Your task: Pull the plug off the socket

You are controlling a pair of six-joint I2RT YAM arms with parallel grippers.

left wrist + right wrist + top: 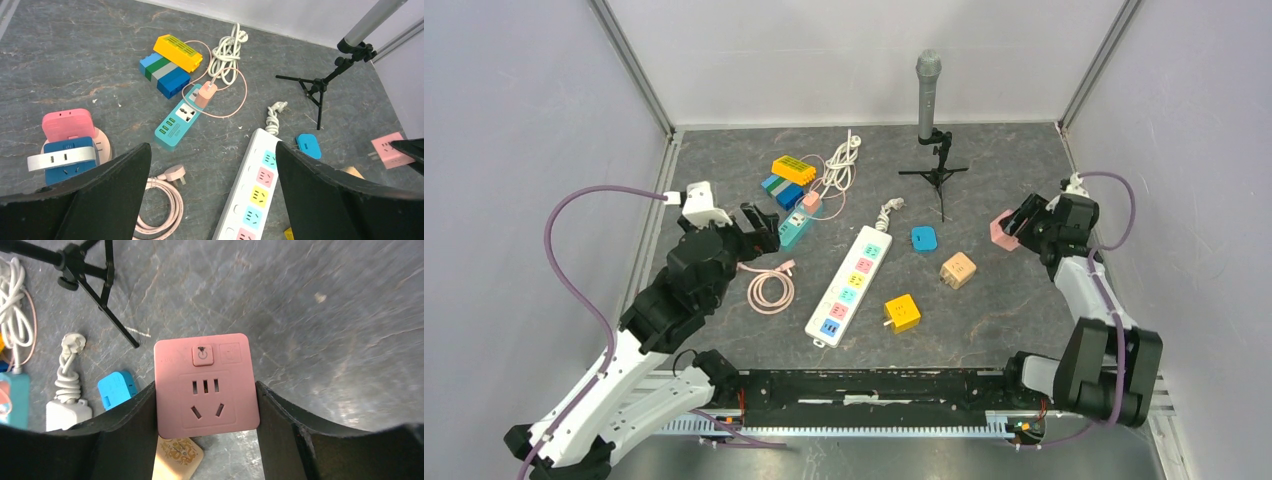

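A small pink plug (812, 200) sits in the end of a teal socket strip (796, 230) at the left middle of the table; its thin pink wire loops behind. In the left wrist view the plug (206, 94) stands upright on the strip (177, 117). My left gripper (759, 228) is open and empty, just left of the strip, and hangs above the table in its own view (212, 185). My right gripper (1022, 225) at the right side is shut on a pink square socket adapter (206, 385), held above the table.
A long white power strip (849, 285) lies mid-table with a pink coiled cable (769, 288) to its left. Yellow (902, 312), tan (958, 269) and blue (924, 238) adapters lie to its right. A microphone on a tripod (930, 100) stands at the back. Stacked adapters (67, 145) sit left.
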